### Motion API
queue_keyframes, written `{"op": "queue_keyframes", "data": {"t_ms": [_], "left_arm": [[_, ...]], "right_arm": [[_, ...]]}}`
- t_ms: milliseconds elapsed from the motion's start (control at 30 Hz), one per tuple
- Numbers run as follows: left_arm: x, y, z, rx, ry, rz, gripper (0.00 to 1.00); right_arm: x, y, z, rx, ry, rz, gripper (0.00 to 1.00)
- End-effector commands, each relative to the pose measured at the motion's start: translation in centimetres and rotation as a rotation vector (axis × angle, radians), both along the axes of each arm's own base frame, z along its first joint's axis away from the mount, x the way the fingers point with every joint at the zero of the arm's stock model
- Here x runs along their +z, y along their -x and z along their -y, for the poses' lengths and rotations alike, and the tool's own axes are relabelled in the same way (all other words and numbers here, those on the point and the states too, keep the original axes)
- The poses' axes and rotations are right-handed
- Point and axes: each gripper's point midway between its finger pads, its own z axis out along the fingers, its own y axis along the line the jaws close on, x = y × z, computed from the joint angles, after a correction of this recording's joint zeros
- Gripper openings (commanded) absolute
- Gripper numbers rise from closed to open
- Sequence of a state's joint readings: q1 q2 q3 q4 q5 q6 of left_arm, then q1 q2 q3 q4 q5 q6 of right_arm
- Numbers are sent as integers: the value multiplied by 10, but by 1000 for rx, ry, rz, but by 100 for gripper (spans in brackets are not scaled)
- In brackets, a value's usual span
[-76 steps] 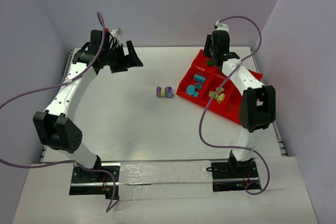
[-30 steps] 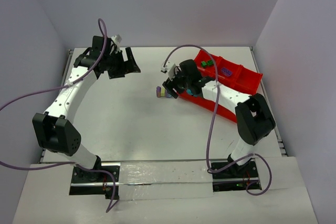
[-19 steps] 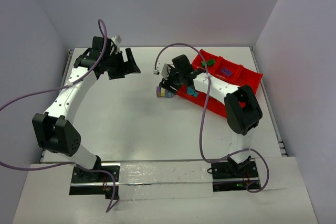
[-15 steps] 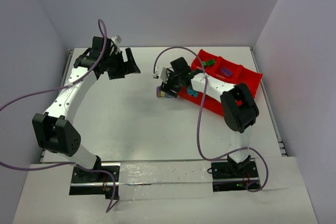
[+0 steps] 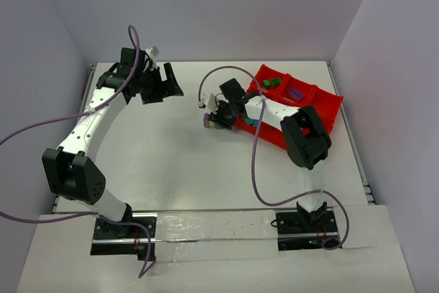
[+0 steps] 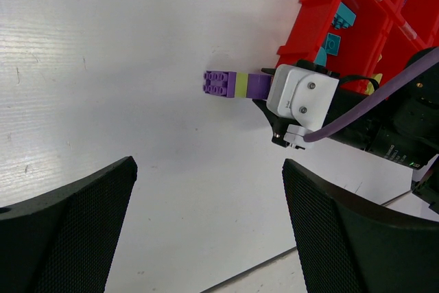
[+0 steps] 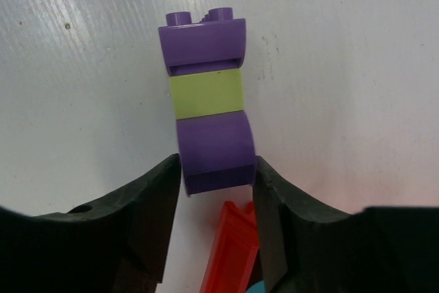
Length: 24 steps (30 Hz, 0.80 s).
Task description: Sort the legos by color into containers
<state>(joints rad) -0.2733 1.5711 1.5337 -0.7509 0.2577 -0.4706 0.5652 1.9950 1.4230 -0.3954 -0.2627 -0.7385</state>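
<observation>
Right end effector (image 7: 217, 175) clasps purple and yellow-green lego stack (image 7: 207, 94)

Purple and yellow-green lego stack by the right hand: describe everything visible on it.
The lego stack is three glossy plastic bricks in a row: purple, thin yellow-green, purple. It lies on the white table, studs at the end away from the right hand, just beside the red tray. The hand's two black fingers flank the near purple brick and appear to touch both its sides.
</observation>
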Motion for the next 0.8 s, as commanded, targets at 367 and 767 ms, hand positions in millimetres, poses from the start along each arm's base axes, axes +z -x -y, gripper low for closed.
{"op": "queue_keyframes", "data": {"t_ms": [367, 767], "left_arm": [[16, -1, -3, 15, -7, 54, 94], [29, 13, 41, -90, 276, 28, 93]], "right_arm": [[48, -13, -30, -4, -134, 70, 2], [155, 12, -28, -50, -363, 189, 0]]}}
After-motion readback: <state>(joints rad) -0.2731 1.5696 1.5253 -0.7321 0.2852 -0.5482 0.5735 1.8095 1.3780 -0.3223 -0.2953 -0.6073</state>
